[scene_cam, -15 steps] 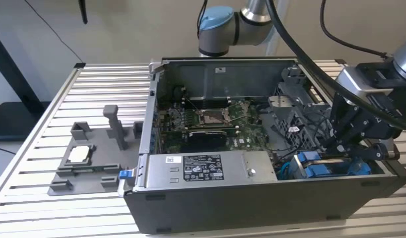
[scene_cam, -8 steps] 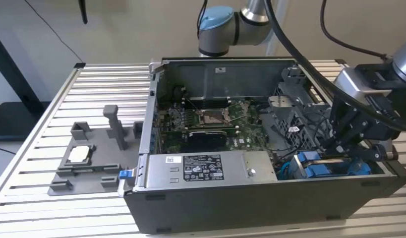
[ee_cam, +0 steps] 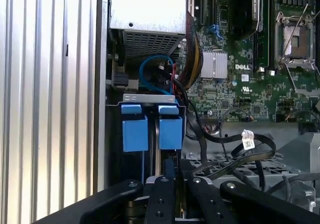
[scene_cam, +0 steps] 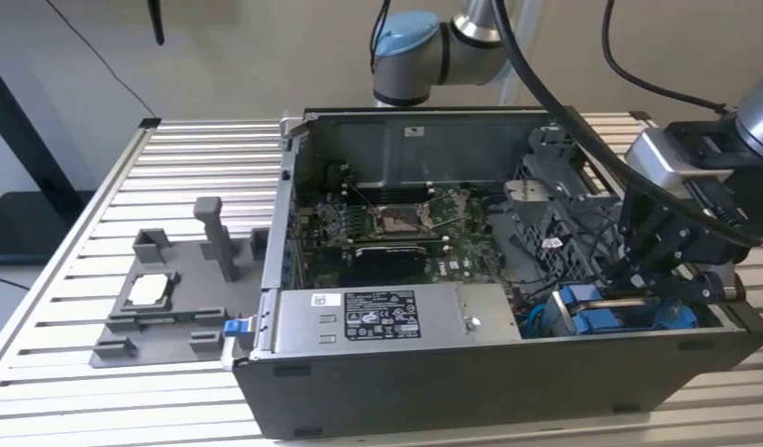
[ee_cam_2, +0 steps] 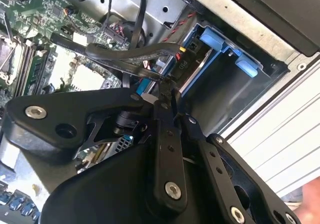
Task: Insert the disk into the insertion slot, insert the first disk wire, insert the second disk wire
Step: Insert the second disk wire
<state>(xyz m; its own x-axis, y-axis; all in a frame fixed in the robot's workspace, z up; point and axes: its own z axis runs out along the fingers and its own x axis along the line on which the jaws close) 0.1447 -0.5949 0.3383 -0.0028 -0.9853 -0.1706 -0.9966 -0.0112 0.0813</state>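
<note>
One black gripper (scene_cam: pixel 660 270) hangs low over the front corner of the open computer case (scene_cam: pixel 481 391), on the exterior view's right. Its two thin fingers (ee_cam_2: pixel 167 102) are pressed close together and pinch a black wire plug (ee_cam_2: pixel 175 67) at their tips. That plug sits right at the end of the disk (ee_cam_2: pixel 200 67), which is already down inside the insertion slot (ee_cam: pixel 150 98). The disk stands on its thin edge in the slot. Its long side runs from the gripper toward the silver power box (scene_cam: pixel 381 317). In the first wrist view two blue tabs (ee_cam: pixel 152 126) of the disk holders sit side by side, pointing at the power box. A curled blue wire (ee_cam: pixel 150 74) lies just past them. Farther off is the green board (scene_cam: pixel 394 223) in the middle of the case. Outside the case, on the exterior view's left, a grey tray (scene_cam: pixel 170 303) rests on the ribbed table (scene_cam: pixel 71 307).
</note>
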